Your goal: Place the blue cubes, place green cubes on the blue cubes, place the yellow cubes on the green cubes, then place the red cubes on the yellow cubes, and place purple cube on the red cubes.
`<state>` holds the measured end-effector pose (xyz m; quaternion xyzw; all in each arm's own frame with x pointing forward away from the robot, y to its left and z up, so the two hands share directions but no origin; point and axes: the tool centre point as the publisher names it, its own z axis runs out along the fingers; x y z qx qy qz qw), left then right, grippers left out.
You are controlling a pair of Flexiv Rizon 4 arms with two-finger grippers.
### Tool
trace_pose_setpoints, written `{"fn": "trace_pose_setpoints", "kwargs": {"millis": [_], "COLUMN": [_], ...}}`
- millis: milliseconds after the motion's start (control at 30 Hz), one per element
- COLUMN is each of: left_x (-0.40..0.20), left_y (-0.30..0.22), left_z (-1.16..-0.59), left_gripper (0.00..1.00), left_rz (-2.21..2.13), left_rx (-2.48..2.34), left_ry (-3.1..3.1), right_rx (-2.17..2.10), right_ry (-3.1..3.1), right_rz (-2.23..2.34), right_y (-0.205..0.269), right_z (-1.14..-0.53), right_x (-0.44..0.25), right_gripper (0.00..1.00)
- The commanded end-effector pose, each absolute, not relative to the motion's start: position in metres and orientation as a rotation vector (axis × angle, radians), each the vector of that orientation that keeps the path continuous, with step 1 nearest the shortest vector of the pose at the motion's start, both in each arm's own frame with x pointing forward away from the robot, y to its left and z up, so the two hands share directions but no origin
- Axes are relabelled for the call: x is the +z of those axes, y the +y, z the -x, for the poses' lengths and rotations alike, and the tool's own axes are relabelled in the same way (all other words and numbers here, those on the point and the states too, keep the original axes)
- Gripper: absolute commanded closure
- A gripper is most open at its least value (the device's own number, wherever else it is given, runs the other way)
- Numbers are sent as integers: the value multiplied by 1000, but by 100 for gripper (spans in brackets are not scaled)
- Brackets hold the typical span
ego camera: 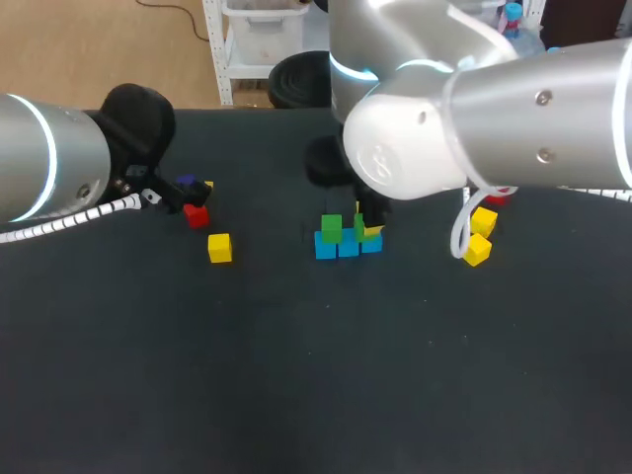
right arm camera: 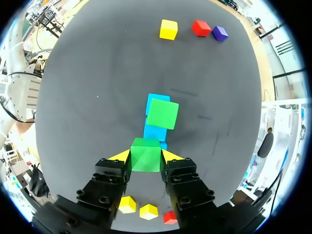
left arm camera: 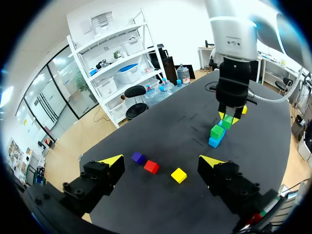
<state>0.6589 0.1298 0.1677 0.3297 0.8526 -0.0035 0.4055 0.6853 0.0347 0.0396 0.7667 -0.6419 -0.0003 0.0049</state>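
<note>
Plastic, probably: light, rigid. Grips green cube (right arm camera: 145, 155) on two flat faces with right hand (right arm camera: 145, 157), above blue cubes (right arm camera: 155, 132). Holds left hand (left arm camera: 161, 161) apart, empty.

— Where are we working?
— A robotics lab, we'd say: our left arm (ego camera: 49, 158) and right arm (ego camera: 513, 109) meet over one black-topped table (ego camera: 296, 395).
— What else tells us?
— Small test blocks. A green cube (right arm camera: 145, 155) sits between our right fingers (right arm camera: 122, 156), and a yellow cube (left arm camera: 179, 175) lies ahead of our left fingers (left arm camera: 113, 160).
</note>
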Motion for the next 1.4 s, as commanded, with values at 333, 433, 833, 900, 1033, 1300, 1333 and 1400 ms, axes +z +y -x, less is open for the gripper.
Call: {"fn": "trace_pose_setpoints", "kwargs": {"millis": [333, 433, 833, 900, 1033, 1300, 1333, 1400], "left_x": [167, 167, 167, 167, 167, 167, 167, 167], "left_y": [129, 129, 129, 129, 129, 129, 129, 129], "left_z": [-659, -659, -659, -659, -659, -659, -659, -659], "left_gripper": [0, 0, 0, 0, 0, 0, 0, 0], "left_rz": [-828, -828, -828, -828, -828, -828, -828, -828], "left_rx": [-7, -7, -7, -7, -7, -7, -7, -7], "left_ry": [2148, 2148, 2148, 2148, 2148, 2148, 2148, 2148], "right_rx": [-7, -8, -15, -17, -20, -29, -29, -32], "right_ry": [-2013, -2010, -2011, -2011, -2009, -2011, -2013, -2016], "right_rz": [-2393, -2395, -2386, -2384, -2382, -2378, -2378, -2377], "right_y": [38, 38, 36, 36, 36, 37, 37, 38], "right_z": [-691, -691, -694, -694, -693, -693, -693, -693], "right_x": [34, 34, 31, 31, 29, 29, 29, 29], "right_gripper": [100, 100, 100, 100, 100, 100, 100, 100]}}
